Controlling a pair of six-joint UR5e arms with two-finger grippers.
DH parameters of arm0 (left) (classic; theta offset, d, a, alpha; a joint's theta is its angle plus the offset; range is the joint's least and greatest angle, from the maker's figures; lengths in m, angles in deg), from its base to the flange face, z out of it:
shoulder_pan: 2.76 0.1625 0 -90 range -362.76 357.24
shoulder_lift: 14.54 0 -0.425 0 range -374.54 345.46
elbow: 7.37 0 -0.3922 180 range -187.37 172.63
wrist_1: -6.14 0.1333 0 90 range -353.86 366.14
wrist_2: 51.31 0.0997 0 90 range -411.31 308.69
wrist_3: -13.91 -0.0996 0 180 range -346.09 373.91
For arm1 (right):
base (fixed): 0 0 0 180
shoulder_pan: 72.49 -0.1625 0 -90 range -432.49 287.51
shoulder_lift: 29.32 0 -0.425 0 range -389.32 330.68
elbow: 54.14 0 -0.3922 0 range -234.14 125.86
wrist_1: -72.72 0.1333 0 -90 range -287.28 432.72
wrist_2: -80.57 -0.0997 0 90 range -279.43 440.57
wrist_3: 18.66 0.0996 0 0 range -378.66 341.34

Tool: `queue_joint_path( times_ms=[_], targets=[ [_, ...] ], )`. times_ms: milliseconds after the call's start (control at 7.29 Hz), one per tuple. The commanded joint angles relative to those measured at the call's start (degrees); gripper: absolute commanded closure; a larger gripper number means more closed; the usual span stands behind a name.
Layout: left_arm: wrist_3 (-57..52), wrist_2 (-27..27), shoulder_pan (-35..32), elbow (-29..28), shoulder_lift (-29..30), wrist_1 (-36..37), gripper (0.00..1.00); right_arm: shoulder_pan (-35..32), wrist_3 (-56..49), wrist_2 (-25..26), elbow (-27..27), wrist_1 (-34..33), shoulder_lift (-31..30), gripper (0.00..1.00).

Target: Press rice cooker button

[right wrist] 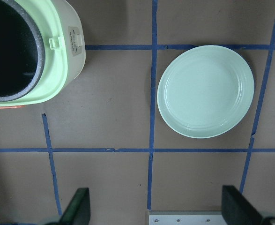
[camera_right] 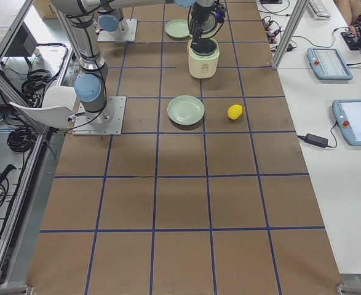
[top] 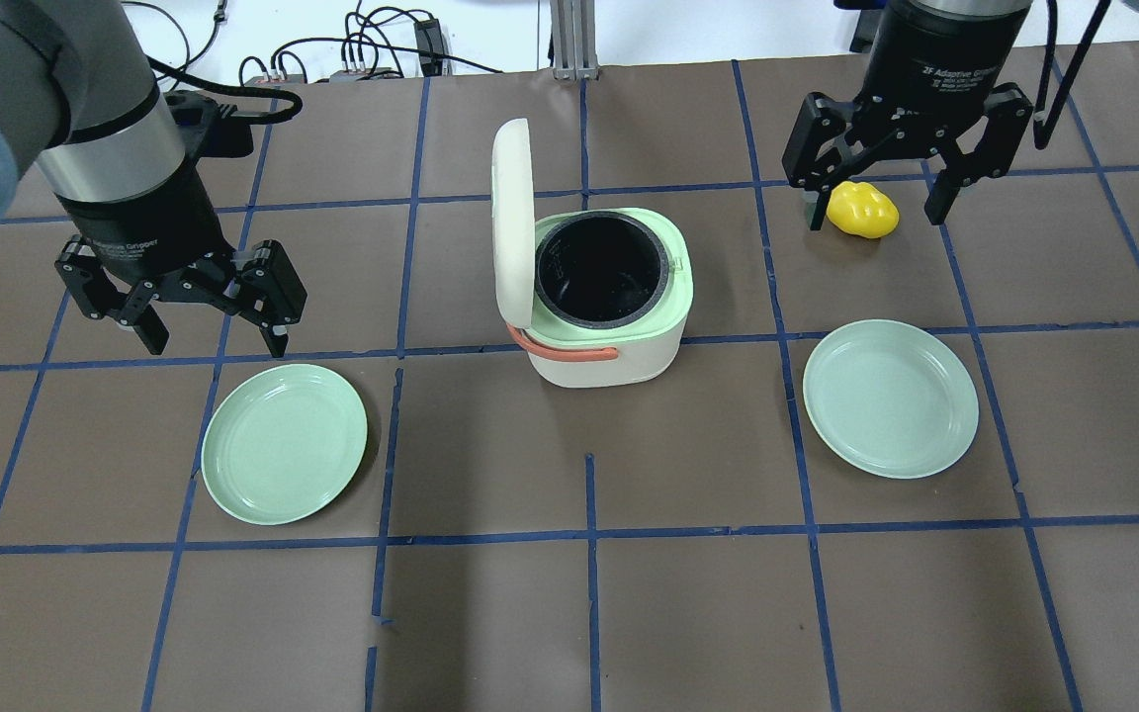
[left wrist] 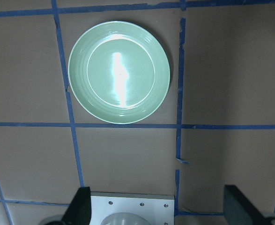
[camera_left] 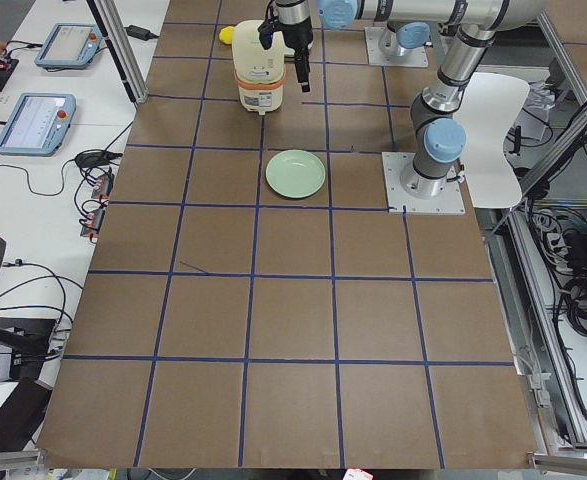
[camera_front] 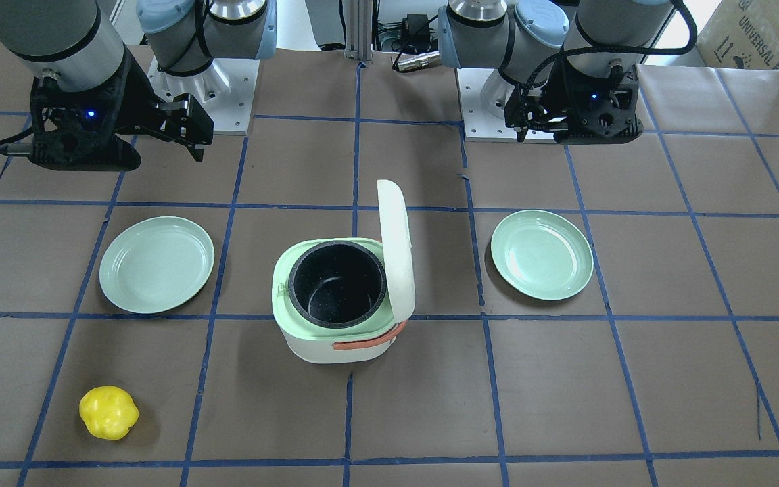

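Brown tabletop (top: 569, 613), marked into squares by blue tape, runs out in front of me. The rice cooker (top: 599, 366) stands in the middle of it, between my two arms. Its lid (top: 512, 218) is swung up and stands nearly upright on the side toward my left arm. The black inner pot (top: 601, 272) is laid bare, and an orange handle (top: 569, 349) hangs along the side nearest me.

From my right wrist I see a small green tab (right wrist: 54, 43) on the cooker's rim on the side toward my right arm. There is a strip of markings (right wrist: 74, 42) on the white wall just below it. I cannot tell from here which of them is the button.

My left hand (top: 216, 346) hangs above the tabletop with its fingers spread apart and nothing between them. It is well apart from the cooker. One pale green plate (top: 284, 442) lies flat on my left of the cooker.

My right hand (top: 874, 220) is also held high, fingers apart, gripping nothing and touching nothing. A second green plate (top: 890, 398) lies on my right of the cooker. A lumpy yellow thing (camera_front: 109, 412) sits on the tabletop beyond that plate, toward the far edge, well apart from the cooker.
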Motion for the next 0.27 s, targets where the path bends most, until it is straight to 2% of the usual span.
queue_joint_path(
  times_ms=[0,137],
  targets=[
    [0.00,-0.02,0.00,0.00,0.00,0.00,0.00,0.67,-0.87,-0.12,0.27,-0.09,-0.04,0.00],
    [0.00,-0.02,0.00,0.00,0.00,0.00,0.00,0.93,-0.87,-0.30,0.27,-0.09,-0.04,0.00]
  ],
)
